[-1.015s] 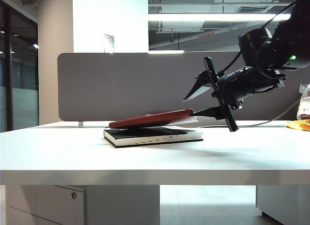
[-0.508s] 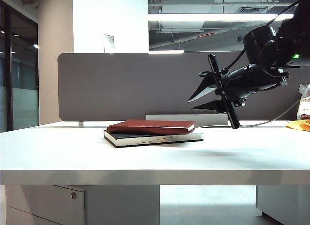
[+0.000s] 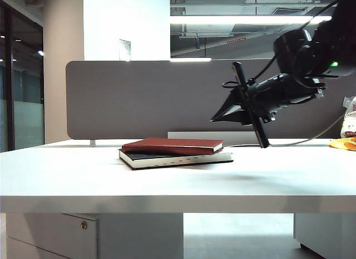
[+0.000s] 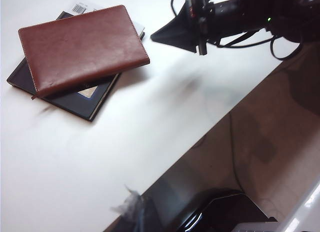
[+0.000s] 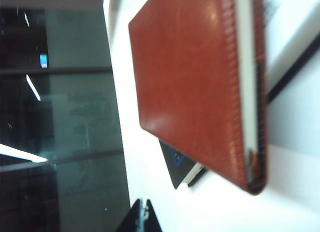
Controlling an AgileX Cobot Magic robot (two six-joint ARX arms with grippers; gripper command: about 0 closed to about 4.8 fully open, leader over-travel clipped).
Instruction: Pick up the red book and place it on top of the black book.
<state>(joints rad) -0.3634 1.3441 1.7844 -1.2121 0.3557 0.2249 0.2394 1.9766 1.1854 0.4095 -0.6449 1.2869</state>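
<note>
1. The red book lies flat on top of the black book, both resting on the white table in front of a grey partition.
2. In the left wrist view the red book sits slightly skewed on the black book, so that one corner and an edge of the black cover stick out from under it (a white barcode label shows at the far corner).
3. The right gripper hangs in the air just off the books' right end, touching neither; its two dark fingers are pressed together to a single point and grip nothing.
4. The right wrist view looks along the red book, its cream page edge showing, with the pointed finger tips together at the frame's edge.
5. The left gripper appears only as blurred finger tips at the bottom edge of the left wrist view, shut on nothing.
</note>
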